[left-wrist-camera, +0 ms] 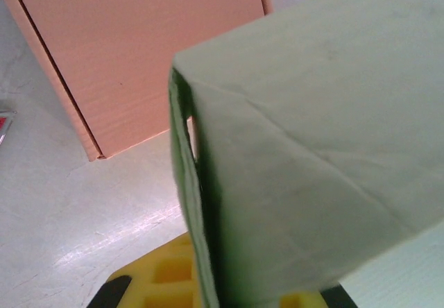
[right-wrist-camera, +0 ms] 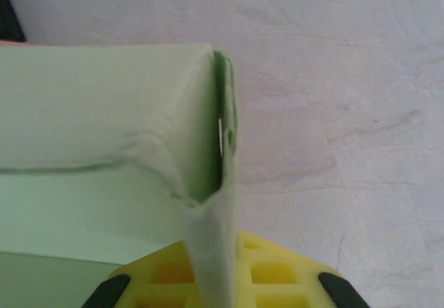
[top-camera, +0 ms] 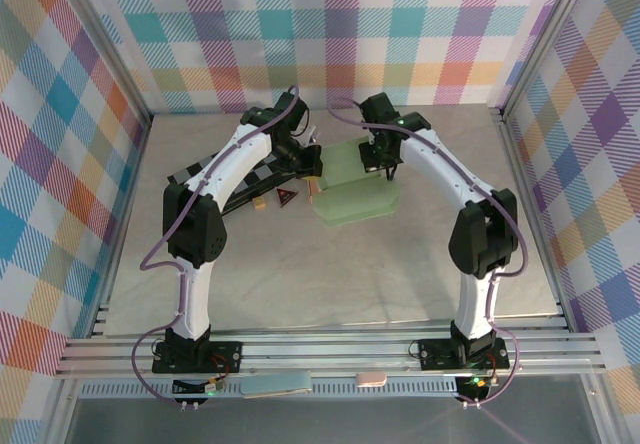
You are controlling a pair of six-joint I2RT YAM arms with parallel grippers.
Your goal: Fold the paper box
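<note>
Top view places green paper box [top-camera: 360,196] mid-tabletop [top-camera: 300,274] between the arms; wrist views add left tool [left-wrist-camera: 222,294] and right tool [right-wrist-camera: 222,287] each clamped on a box wall, orange carton [left-wrist-camera: 146,51] just beyond.

Pale green box [top-camera: 356,200], pastel plaid walls [top-camera: 330,24]

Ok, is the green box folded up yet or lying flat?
Partly folded: green box has raised walls, pinched by left claw and right claw.
</note>
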